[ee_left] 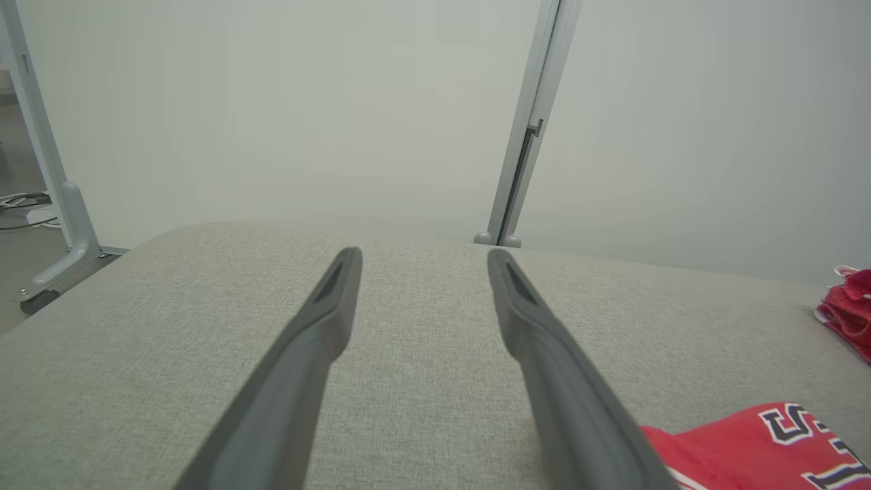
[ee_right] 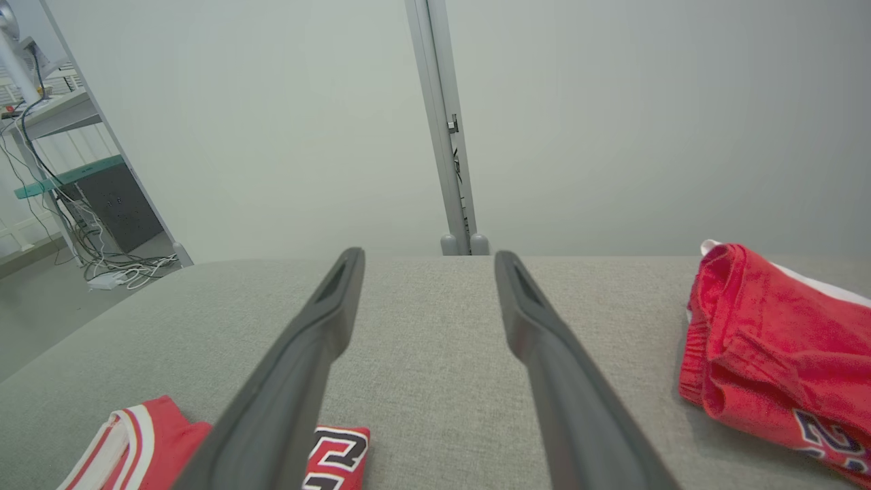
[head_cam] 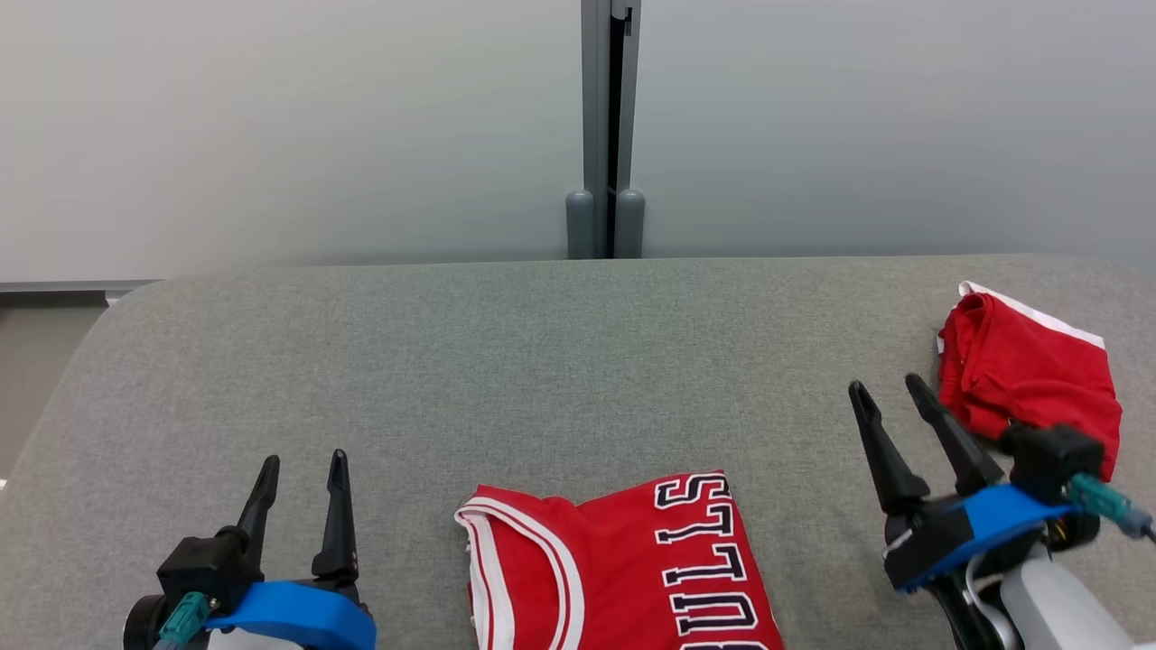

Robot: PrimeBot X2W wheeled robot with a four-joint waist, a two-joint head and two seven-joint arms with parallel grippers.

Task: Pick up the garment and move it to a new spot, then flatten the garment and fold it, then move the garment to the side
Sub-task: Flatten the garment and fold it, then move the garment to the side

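Right jaws beside red shorts [head_cam: 1030, 379]

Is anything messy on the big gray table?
No. The red garment near the right end of the gray surface is folded into a compact packet, with its white trim poking out on top. The red jersey at the near edge lies flat and looks neat too.

1. Red jersey [head_cam: 614, 569] lies flat on the grey desk [head_cam: 542, 361], its lower part cut off by the frame.
2. Left gripper [head_cam: 304, 458]: left of jersey, fingers apart, empty.
3. Right gripper [head_cam: 885, 383]: right of jersey, fingers apart, empty.
4. Folded red shorts [head_cam: 1030, 379]: farther right of jersey, well apart from it.
5. Grey post [head_cam: 610, 135]: beyond jersey, behind the desk.
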